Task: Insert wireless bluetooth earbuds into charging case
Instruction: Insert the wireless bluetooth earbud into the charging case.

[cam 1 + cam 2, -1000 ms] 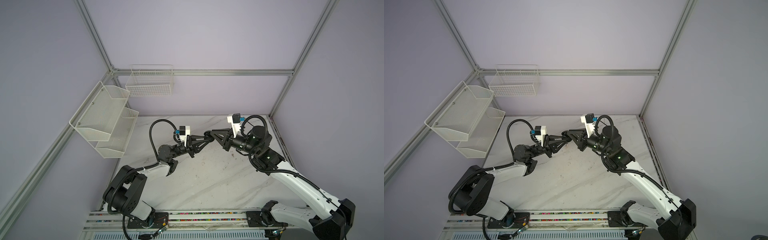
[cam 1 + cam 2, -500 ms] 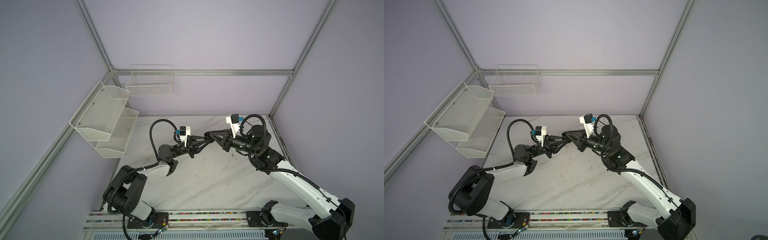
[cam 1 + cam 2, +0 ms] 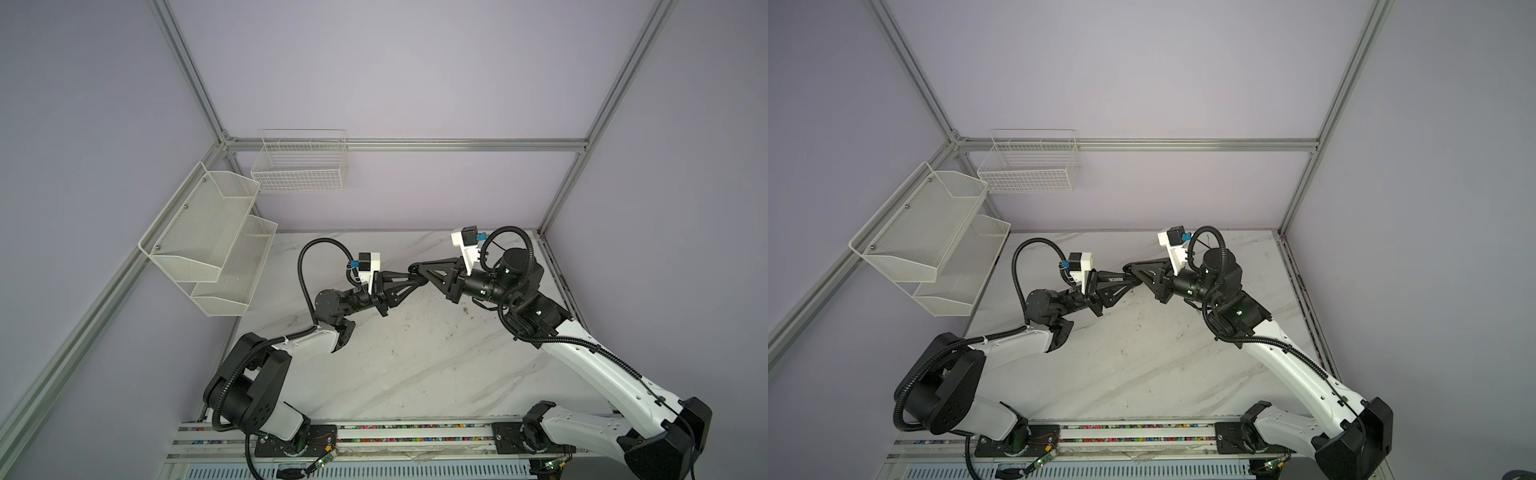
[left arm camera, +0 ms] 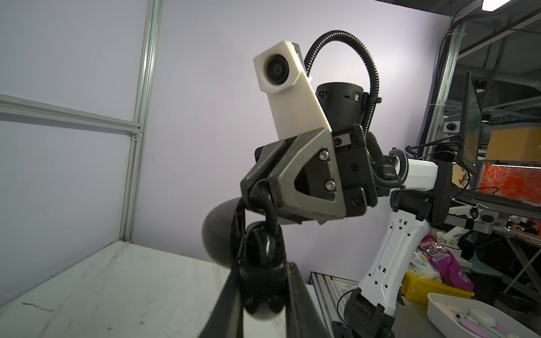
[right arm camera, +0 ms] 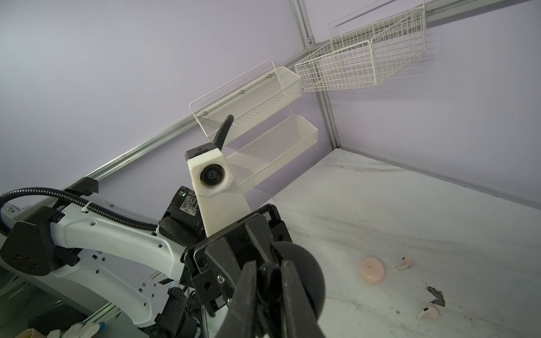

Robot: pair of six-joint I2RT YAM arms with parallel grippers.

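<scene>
My left hand (image 4: 260,281) clamps the black case (image 5: 307,278) clear of the bench (image 5: 409,219). My right hand (image 5: 268,281) pinches a black earbud (image 4: 263,194) against it for seating.

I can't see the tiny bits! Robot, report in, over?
Left pincer shut on black case. Right pincer shut on black earbud, at the case. Two pale earbuds, pink case on table. Nothing in the way.

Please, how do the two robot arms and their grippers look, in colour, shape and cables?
Both arms, left arm and right arm, have white shells with black joints. The left gripper and right gripper are black, with triangular open-frame fingers. A black ribbed hose loops to each wrist, where a white camera mount sits.
</scene>
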